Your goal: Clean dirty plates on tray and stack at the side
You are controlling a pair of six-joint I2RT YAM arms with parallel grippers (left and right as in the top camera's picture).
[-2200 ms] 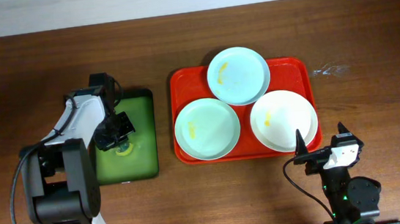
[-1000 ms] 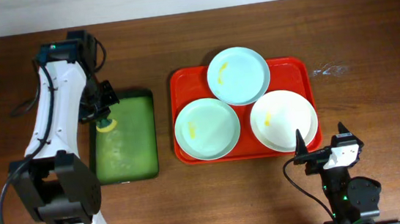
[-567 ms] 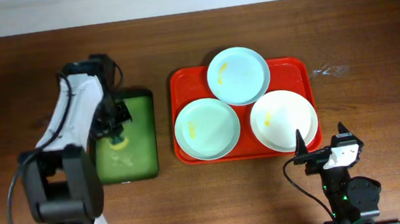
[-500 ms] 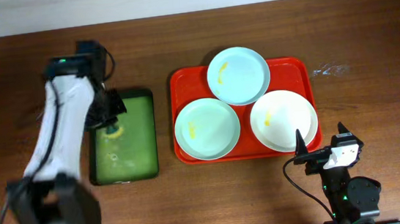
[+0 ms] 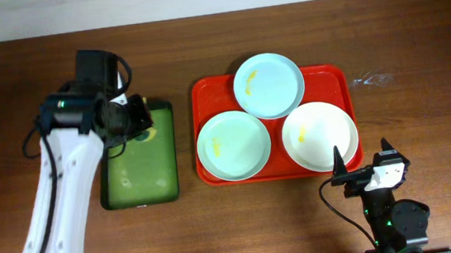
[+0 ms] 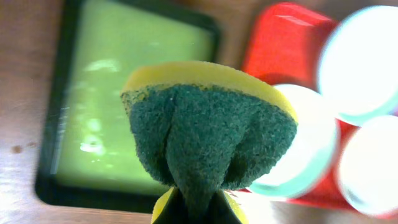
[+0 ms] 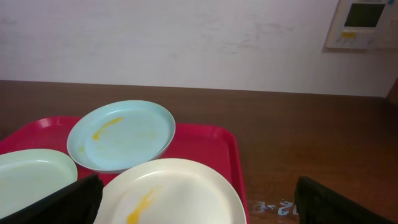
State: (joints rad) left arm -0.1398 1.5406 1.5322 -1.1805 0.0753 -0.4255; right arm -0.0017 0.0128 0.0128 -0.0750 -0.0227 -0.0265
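Three plates lie on the red tray (image 5: 333, 79): a mint-blue plate (image 5: 268, 85) at the back, a mint-blue plate (image 5: 233, 146) at front left, a white plate (image 5: 319, 136) at front right. All carry yellow smears. My left gripper (image 5: 138, 118) is shut on a green and yellow sponge (image 6: 208, 140), held above the green tray's right edge. My right gripper (image 5: 364, 165) is open and empty just in front of the red tray; the white plate (image 7: 174, 193) and back plate (image 7: 121, 135) show in the right wrist view.
A green black-rimmed tray (image 5: 138, 164) lies left of the red tray and shows in the left wrist view (image 6: 124, 93). A pale scuff (image 5: 369, 79) marks the table to the right of the red tray.
My left arm has lifted the sponge off the green tray. The right arm and the plates have not moved.
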